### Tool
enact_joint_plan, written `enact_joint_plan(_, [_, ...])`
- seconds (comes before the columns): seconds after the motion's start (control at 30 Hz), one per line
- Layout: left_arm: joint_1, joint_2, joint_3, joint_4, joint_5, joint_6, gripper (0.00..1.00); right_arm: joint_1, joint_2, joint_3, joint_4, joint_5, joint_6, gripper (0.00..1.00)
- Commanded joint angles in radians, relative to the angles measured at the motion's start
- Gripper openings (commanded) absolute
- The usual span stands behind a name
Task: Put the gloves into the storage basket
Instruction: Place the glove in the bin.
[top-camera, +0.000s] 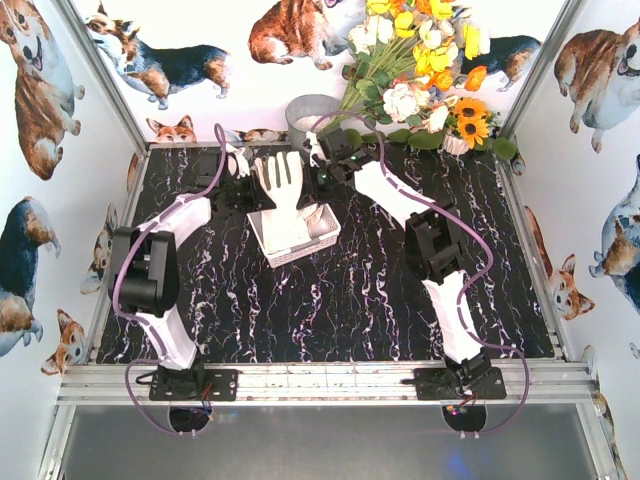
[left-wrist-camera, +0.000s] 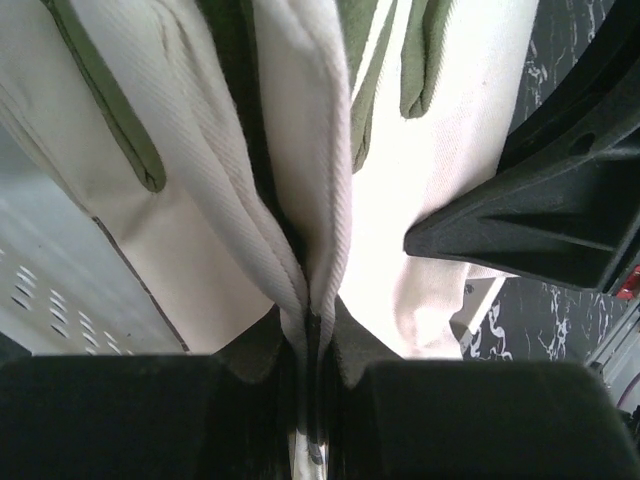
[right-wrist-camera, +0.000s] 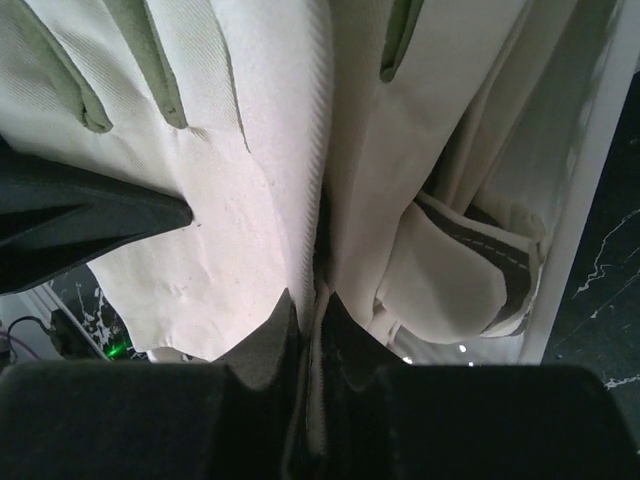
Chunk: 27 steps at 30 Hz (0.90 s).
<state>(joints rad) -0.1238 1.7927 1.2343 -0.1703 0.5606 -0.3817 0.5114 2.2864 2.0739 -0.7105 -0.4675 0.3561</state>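
Observation:
A cream-white glove (top-camera: 281, 188) with grey patches hangs spread between my two grippers, above the white slotted storage basket (top-camera: 322, 238) at the back middle of the table. My left gripper (top-camera: 250, 192) is shut on the glove's left edge; in the left wrist view the fabric (left-wrist-camera: 420, 200) is pinched between its jaws (left-wrist-camera: 310, 340). My right gripper (top-camera: 322, 176) is shut on the glove's right edge (right-wrist-camera: 230, 200), its jaws (right-wrist-camera: 320, 310) closed on a fold. Another glove (right-wrist-camera: 455, 275) lies in the basket (right-wrist-camera: 585, 200) below. The basket's perforated wall (left-wrist-camera: 50, 290) shows at lower left.
A grey metal bucket (top-camera: 312, 112) stands behind the basket. A bunch of flowers (top-camera: 420, 60) fills the back right corner. Corgi-print walls close the sides and back. An aluminium rail (top-camera: 320, 382) runs along the near edge.

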Motion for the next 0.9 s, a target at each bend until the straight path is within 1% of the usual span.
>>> enact_joint_plan(0.0, [0.049, 0.046, 0.032, -0.057, -0.093, 0.063, 0.0, -0.053, 0.022, 0.059, -0.041, 0.167, -0.065, 0.0])
enact_joint_plan(0.27, [0.049, 0.109, 0.033, -0.08, -0.168, 0.088, 0.0, -0.039, 0.073, 0.071, -0.046, 0.229, -0.086, 0.0])
enact_joint_plan(0.63, [0.038, 0.174, 0.08, -0.158, -0.279, 0.134, 0.0, -0.019, 0.135, 0.088, -0.061, 0.282, -0.111, 0.0])
enact_joint_plan(0.73, [0.035, 0.151, 0.089, -0.17, -0.304, 0.14, 0.12, -0.016, 0.145, 0.095, -0.071, 0.29, -0.12, 0.0])
enact_joint_plan(0.87, [0.033, 0.066, 0.087, -0.172, -0.353, 0.157, 0.28, -0.013, 0.151, 0.102, -0.079, 0.291, -0.133, 0.0])
